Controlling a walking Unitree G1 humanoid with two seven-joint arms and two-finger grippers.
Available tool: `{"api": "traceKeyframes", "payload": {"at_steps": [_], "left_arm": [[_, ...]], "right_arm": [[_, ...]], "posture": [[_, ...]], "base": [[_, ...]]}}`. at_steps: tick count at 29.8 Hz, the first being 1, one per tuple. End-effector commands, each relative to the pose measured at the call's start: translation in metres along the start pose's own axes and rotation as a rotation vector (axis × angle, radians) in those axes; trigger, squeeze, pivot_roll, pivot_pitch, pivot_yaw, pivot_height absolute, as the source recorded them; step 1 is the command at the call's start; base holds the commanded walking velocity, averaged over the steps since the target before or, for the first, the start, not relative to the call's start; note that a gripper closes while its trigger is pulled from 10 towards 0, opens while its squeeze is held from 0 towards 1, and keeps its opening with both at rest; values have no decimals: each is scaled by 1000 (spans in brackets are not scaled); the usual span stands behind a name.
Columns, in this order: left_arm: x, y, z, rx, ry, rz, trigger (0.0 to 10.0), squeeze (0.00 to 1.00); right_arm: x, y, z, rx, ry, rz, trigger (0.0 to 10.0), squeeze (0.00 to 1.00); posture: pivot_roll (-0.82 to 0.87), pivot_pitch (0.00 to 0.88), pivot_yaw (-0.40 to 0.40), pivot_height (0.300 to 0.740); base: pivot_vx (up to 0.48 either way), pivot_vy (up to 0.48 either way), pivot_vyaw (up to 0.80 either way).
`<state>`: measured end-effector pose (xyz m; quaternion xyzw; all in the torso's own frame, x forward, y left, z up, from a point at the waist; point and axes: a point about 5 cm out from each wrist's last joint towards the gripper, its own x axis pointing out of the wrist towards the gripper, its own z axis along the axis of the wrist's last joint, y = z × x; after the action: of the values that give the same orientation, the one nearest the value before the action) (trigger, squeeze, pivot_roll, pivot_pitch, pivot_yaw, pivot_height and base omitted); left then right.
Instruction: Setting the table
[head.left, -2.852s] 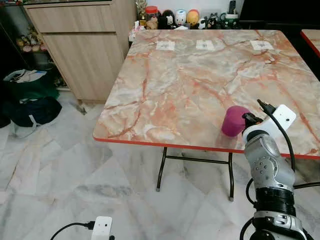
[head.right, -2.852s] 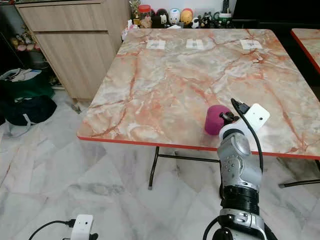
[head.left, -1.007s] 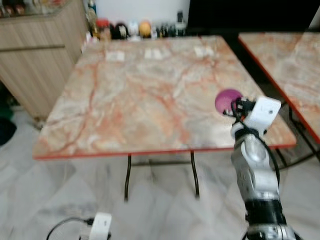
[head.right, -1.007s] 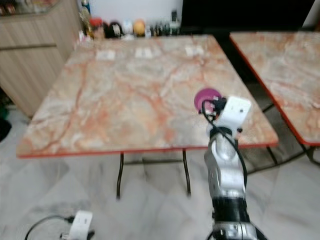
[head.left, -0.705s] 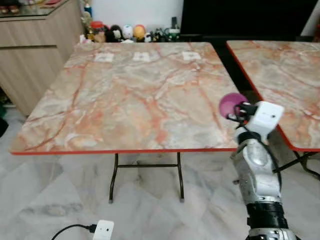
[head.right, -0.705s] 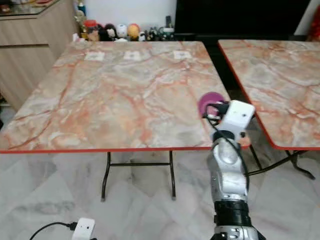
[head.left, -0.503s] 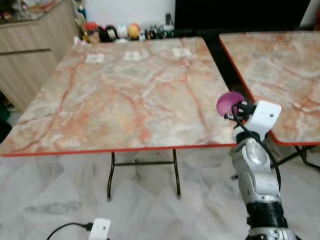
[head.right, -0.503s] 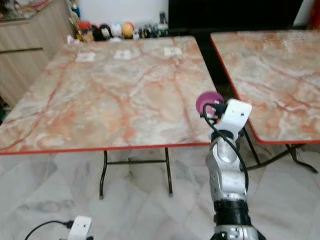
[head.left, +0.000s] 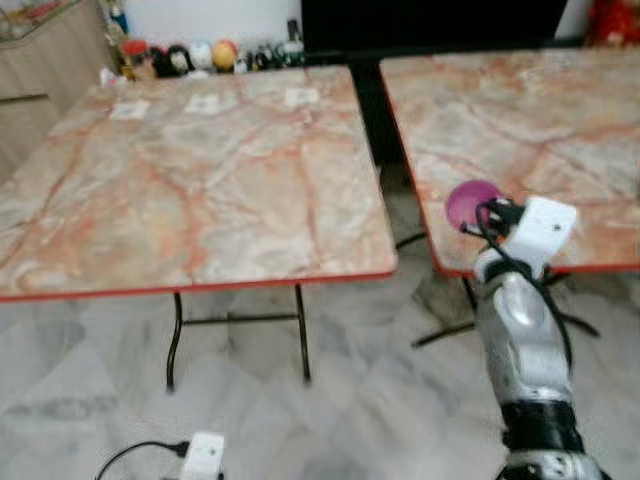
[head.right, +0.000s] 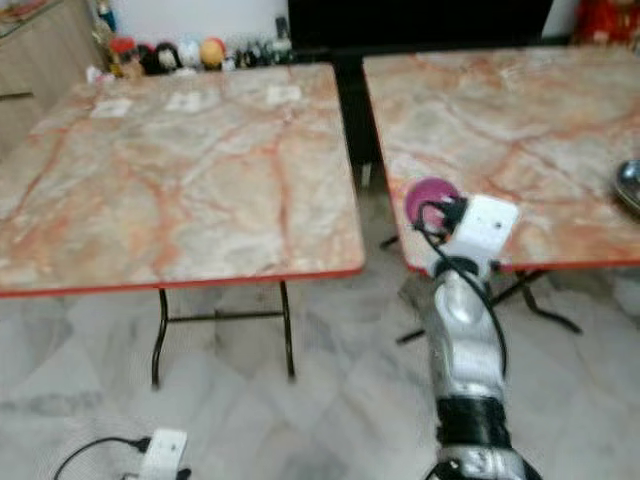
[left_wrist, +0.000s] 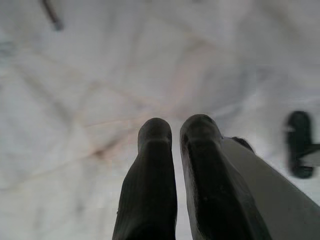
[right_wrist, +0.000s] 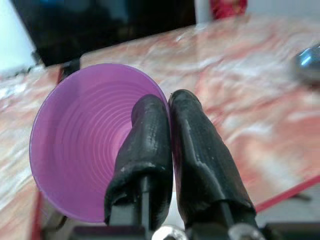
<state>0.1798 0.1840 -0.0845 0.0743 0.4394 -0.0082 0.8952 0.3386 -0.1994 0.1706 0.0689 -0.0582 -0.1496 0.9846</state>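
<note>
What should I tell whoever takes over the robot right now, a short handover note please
Right gripper: shut on the rim of the purple cup, one finger inside it and one outside, held up near the near edge of the right-hand table.
Left gripper: fingers close together, holding nothing, hanging idle over the floor.
Done: cup picked up and carried.
Left: set the cup down on a table. A shiny metal item lies at the right table's far right edge; the left table has three small cards along its back.

Place: home dining area | two marble-patterned folding tables with red edges, at 11 and 1 o'clock | wooden cabinet at 10 o'clock | row of small figurines against the wall at 11 | pale marble-tile floor at 6 o'clock
</note>
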Motion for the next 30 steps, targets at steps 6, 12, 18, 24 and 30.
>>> {"api": "traceKeyframes", "payload": {"at_steps": [6,12,18,24,30], "left_arm": [[-1,10,-5,1,21,24,10000,0],[-1,9,-5,-1,25,26,10000,0],[-1,9,-4,-15,12,29,10000,0],[-1,8,-5,-31,15,14,10000,0],[-1,8,-6,-32,19,12,10000,0]], "right_arm": [[-1,8,3,13,-7,18,10000,0],[-2,5,0,8,2,11,10000,0],[-1,4,1,8,1,6,10000,0],[0,3,3,16,-3,-2,10000,0],[0,2,3,22,-4,-3,10000,0]], "posture": [[-107,76,44,740],[-106,79,44,740],[-104,80,42,740],[-101,79,41,740],[-100,82,41,740]], "base": [[163,-414,0],[84,-117,0],[0,0,0],[136,0,0],[376,0,-600]]}}
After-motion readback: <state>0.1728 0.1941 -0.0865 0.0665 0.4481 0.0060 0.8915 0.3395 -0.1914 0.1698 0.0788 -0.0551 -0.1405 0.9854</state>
